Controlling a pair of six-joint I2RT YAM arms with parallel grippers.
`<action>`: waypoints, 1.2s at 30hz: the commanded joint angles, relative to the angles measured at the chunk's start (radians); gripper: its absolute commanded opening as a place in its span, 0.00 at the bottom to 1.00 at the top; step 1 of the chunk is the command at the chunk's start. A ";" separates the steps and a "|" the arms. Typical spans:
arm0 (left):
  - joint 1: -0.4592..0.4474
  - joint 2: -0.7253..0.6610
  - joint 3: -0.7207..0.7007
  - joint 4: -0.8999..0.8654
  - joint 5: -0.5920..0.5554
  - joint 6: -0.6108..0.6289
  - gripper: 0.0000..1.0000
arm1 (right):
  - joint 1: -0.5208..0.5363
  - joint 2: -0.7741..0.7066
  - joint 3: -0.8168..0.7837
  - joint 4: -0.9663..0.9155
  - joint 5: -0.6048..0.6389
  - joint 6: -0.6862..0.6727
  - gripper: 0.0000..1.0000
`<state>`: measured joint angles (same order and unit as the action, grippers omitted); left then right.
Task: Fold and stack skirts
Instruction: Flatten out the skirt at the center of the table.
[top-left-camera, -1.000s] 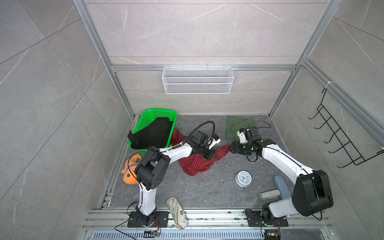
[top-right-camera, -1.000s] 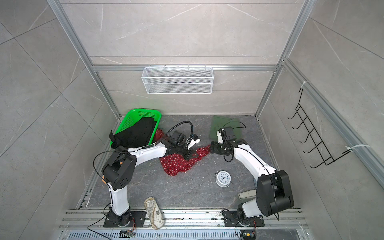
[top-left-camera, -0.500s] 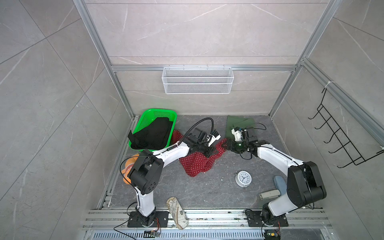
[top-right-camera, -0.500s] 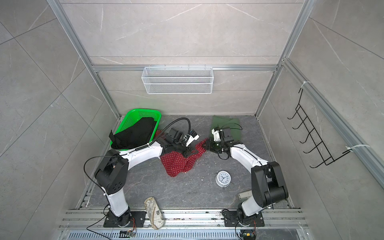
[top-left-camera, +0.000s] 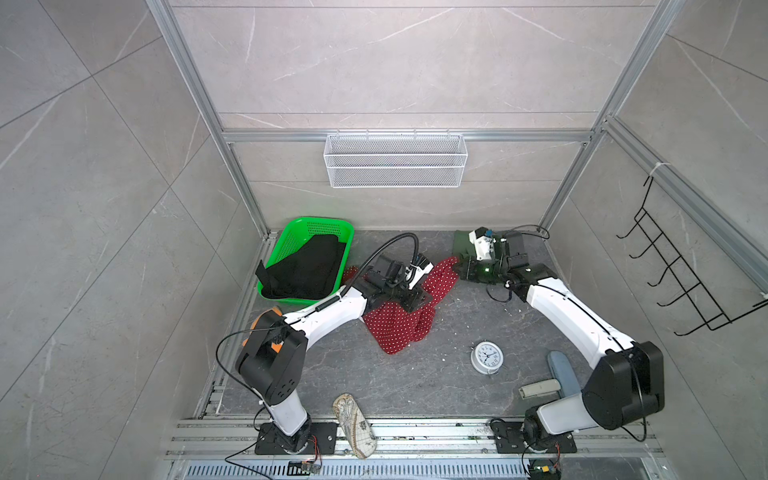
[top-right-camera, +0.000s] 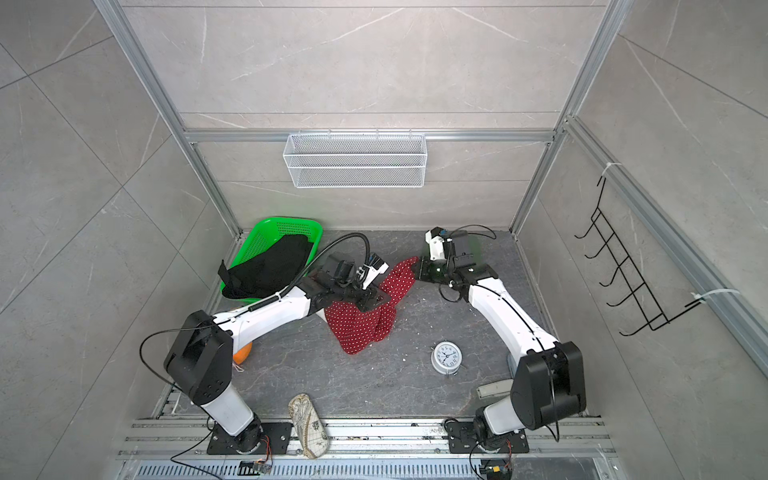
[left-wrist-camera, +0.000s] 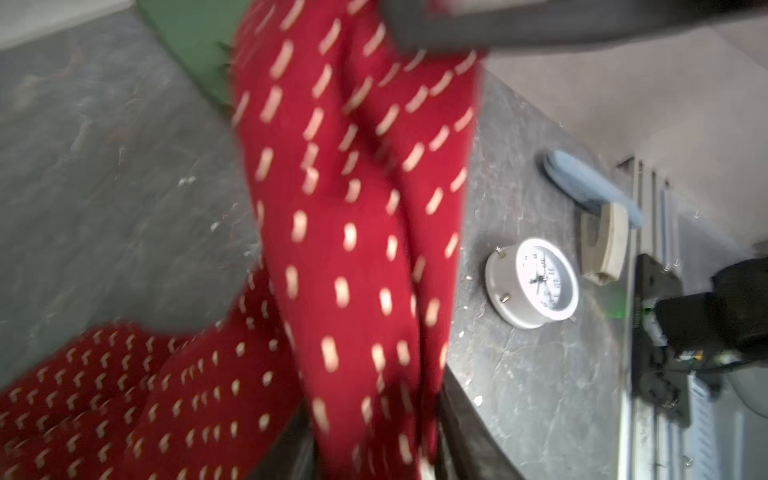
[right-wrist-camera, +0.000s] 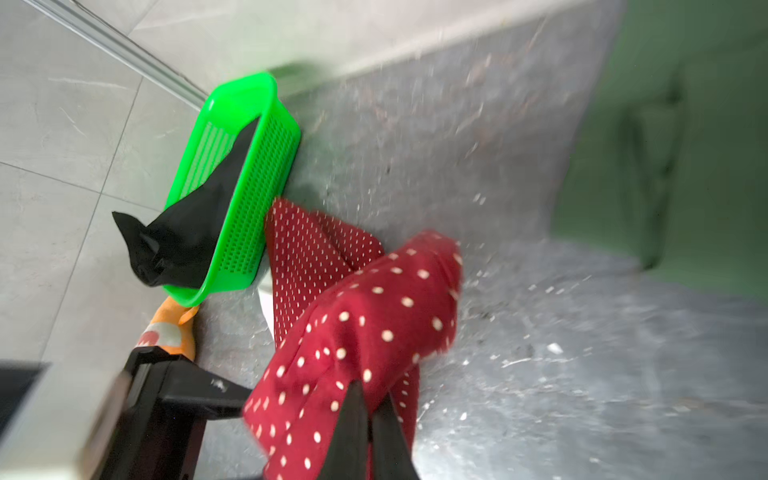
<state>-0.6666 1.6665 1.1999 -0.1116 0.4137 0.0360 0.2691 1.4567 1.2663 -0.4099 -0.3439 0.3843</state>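
The red polka-dot skirt (top-left-camera: 395, 328) lies crumpled mid-floor, one end lifted toward the right. My right gripper (top-left-camera: 459, 268) is shut on that lifted end; in the right wrist view the fingers (right-wrist-camera: 353, 415) pinch the red cloth (right-wrist-camera: 365, 316). My left gripper (top-left-camera: 413, 297) sits over the skirt's middle. In the left wrist view its jaws stand apart with red cloth (left-wrist-camera: 353, 249) running between them. The dark green skirt (top-left-camera: 461, 245) lies flat at the back, partly hidden by the right wrist. The black skirt (top-left-camera: 307, 266) lies in the green basket (top-left-camera: 291, 232).
A white alarm clock (top-left-camera: 487, 357) stands on the floor right of the red skirt. An orange plush (top-left-camera: 255, 322) hides behind the left arm. A patterned slipper (top-left-camera: 353, 424) lies by the front rail, a blue item (top-left-camera: 563, 374) and beige block (top-left-camera: 540, 388) near the right base.
The right gripper reached left to the red skirt's end and closed on it. The left gripper's jaws have come apart on the cloth. The skirt's right end is now lifted.
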 joint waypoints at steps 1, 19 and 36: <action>0.035 -0.076 -0.030 0.041 -0.099 -0.019 0.58 | -0.002 -0.054 0.064 -0.136 0.157 -0.079 0.00; -0.175 -0.150 -0.362 0.278 -0.266 0.118 1.00 | -0.001 -0.064 0.125 -0.264 0.275 -0.137 0.00; -0.286 0.174 -0.289 0.424 -0.407 0.144 0.91 | -0.001 -0.075 0.138 -0.300 0.287 -0.151 0.00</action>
<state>-0.9493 1.8240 0.8810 0.2596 0.0277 0.1761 0.2691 1.3968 1.3727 -0.6868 -0.0704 0.2531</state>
